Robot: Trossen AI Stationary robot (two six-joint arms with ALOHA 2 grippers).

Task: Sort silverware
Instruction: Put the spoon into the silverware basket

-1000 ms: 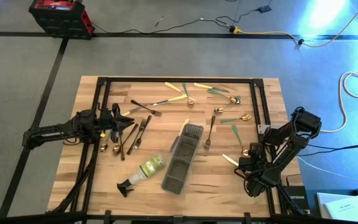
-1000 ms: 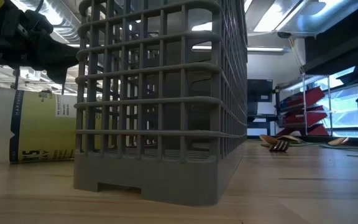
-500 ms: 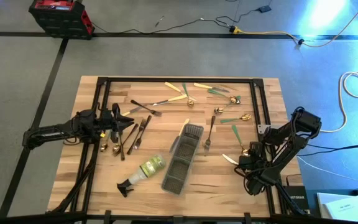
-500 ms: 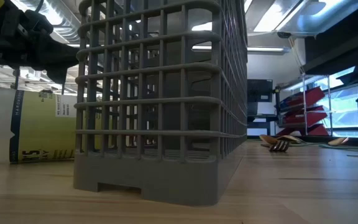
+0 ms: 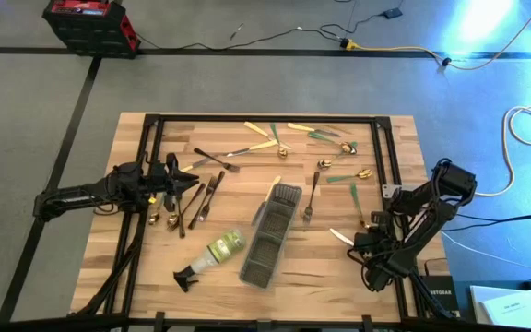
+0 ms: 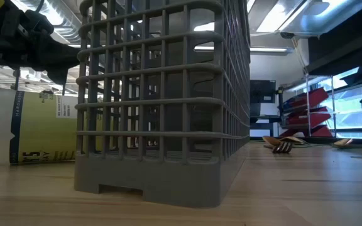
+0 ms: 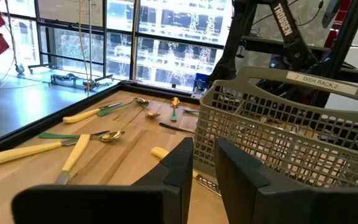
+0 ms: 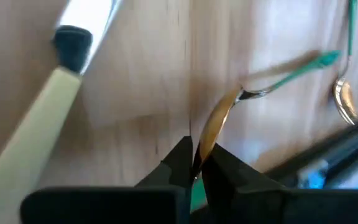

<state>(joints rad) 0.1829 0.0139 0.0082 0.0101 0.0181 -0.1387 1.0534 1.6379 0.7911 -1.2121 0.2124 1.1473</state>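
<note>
Silverware lies scattered on the wooden table: green- and cream-handled pieces (image 5: pixel 284 138) at the far side, dark forks (image 5: pixel 206 194) at the left. The grey mesh caddy (image 5: pixel 270 235) lies in the middle. My right gripper (image 5: pixel 362 240) is low at the near right, shut on a green-handled spoon (image 5: pixel 355 201). My left gripper (image 5: pixel 194 187) waits level at the left, slightly open and holding nothing, pointing at the caddy (image 7: pixel 291 130). My right gripper pinches the spoon's gold bowl (image 8: pixel 213 127) between its two fingertips, at the bowl's end. The fingers slant down from the table's near right and lie along the spoon. The green handle (image 8: pixel 297 67) runs away from the fingers; whether its far end is on the wood I cannot tell.
A cream-handled knife (image 5: pixel 341 237) lies on the wood just left of my right gripper. A clear spray bottle (image 5: pixel 212 254) lies left of the caddy. A black frame rail (image 5: pixel 390 166) runs along the table's right side. More spoons (image 5: pixel 344 166) lie beyond the held one.
The green-handled spoon has turned a little: its handle's far end has swung toward the table's right edge. Its gold bowl, earlier showing in front of my right gripper, is now pinched between the fingertips.
</note>
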